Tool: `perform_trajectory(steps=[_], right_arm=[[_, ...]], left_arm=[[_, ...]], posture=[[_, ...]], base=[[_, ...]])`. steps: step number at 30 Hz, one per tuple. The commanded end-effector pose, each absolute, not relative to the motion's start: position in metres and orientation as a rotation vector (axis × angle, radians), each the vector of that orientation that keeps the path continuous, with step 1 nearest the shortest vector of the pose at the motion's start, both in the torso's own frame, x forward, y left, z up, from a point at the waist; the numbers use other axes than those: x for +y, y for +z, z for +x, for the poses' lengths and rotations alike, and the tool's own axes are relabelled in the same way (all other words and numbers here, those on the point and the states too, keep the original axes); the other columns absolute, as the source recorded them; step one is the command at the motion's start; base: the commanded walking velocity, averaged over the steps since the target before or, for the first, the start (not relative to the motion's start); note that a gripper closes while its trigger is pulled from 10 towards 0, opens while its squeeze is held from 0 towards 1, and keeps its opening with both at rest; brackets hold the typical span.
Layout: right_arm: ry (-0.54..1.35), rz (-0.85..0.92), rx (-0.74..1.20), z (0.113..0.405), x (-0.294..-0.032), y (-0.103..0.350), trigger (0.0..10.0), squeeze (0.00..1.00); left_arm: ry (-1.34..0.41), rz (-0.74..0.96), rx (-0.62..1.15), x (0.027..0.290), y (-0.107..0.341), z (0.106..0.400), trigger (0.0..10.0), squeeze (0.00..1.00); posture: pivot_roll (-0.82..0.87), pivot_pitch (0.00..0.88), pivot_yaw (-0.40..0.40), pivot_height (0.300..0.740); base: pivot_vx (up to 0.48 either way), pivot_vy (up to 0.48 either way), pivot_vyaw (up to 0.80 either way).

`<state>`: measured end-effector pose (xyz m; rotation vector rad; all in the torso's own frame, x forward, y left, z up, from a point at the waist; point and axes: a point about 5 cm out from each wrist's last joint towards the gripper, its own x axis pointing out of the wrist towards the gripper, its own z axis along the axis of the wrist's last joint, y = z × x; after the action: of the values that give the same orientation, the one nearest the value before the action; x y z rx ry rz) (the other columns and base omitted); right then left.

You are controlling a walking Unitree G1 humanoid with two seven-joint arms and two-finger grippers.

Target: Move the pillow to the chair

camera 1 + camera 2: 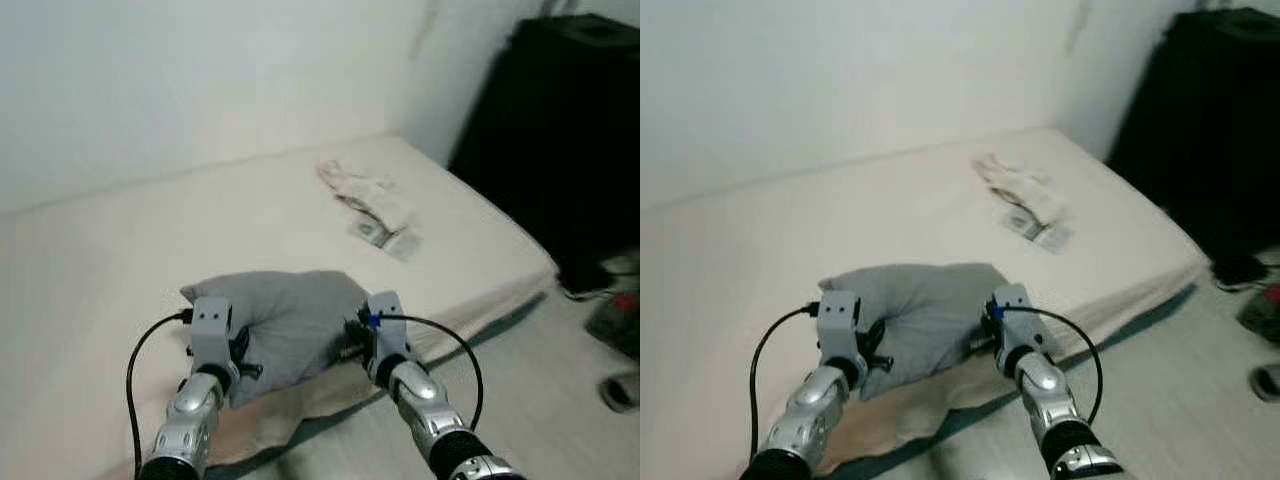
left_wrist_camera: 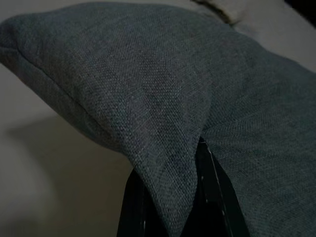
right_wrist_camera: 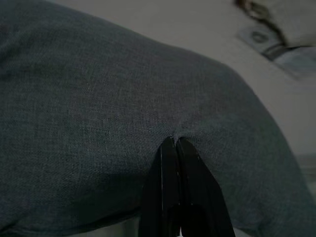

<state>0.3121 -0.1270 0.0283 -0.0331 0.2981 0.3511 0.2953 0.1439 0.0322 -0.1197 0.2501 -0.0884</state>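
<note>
I count one grey woven fabric pillow [image 1: 290, 320] at six o'clock, held above the near edge of one cream-sheeted mattress [image 1: 120, 260]. Two silver arms reach it: one left gripper [image 1: 240, 356] at seven o'clock and one right gripper [image 1: 352, 338] at five o'clock, each pinching the cloth. One crumpled pale cloth bundle [image 1: 370, 205] lies at one o'clock. One tall black cabinet [image 1: 560, 130] stands at three o'clock.

Grey fabric pillow [image 1: 290, 325] held above cream mattress [image 1: 120, 260] near front edge; crumpled pale cloth [image 1: 372, 205] behind-right; tall black cabinet [image 1: 560, 130] right of mattress.
</note>
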Motion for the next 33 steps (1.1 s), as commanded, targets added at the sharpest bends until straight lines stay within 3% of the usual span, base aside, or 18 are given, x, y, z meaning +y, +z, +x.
perform_trajectory(steps=[1, 33], right_arm=[[0.319, -0.014, 0.283, 0.3128, -0.1307, 0.0293, 10.0, 0.00], [0.330, -0.036, 0.290, 0.3170, -0.1321, 0.0320, 10.0, 0.00]], left_arm=[[0.002, -0.104, 0.229, 0.1634, 0.0316, 0.2933, 10.0, 0.00], [0.032, -0.100, 0.228, 0.1686, 0.0254, 0.2871, 10.0, 0.00]], posture=[[0.05, 0.034, -0.040, 0.740], [0.05, 0.033, -0.050, 0.740]], base=[[0.000, 0.000, -0.80], [0.000, 0.000, -0.80]])
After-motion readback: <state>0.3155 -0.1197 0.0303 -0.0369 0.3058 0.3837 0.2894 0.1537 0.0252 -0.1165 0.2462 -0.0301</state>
